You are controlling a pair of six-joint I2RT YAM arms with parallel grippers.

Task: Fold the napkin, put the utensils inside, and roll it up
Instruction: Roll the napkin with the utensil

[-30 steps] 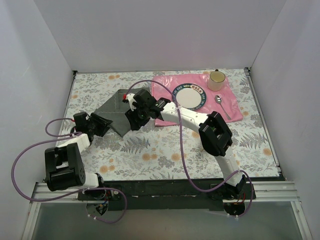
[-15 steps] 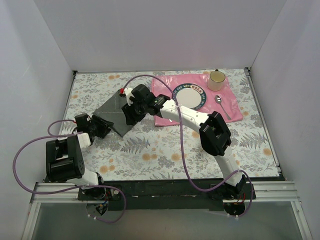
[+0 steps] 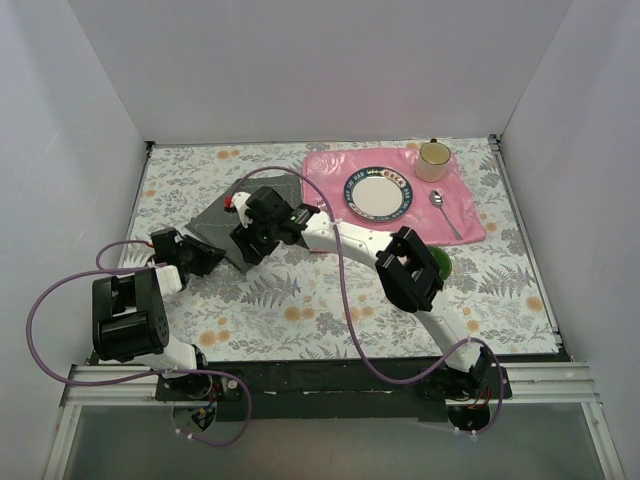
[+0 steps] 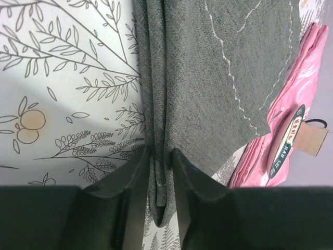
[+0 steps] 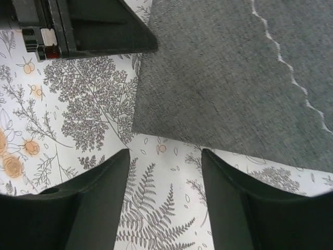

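Stock as I read it from the remote station:

1. Napkin (image 3: pixel 218 213): dark grey cloth, left of centre in the top view. It lies on the floral bench (image 3: pixel 300 300), with white stitching on its upper face. Its right corner is just beside the mat (image 3: pixel 465 215).
2. Left pincer (image 3: pixel 205 255): at the napkin's lower left edge. In its own view the fingers (image 4: pixel 138 172) are nearly together, nipping a raised fold of cloth.
3. Right pincer (image 3: pixel 248 240): over the napkin's lower edge. I see its fingers (image 5: pixel 112 177) well apart, holding nothing, with bare bench between them and the cloth's corner just above.
4. Mat: glossy pink, upper right of the frame.
5. On the mat: a plate (image 3: pixel 377 192), a cup (image 3: pixel 433 158) and a spoon (image 3: pixel 443 210).
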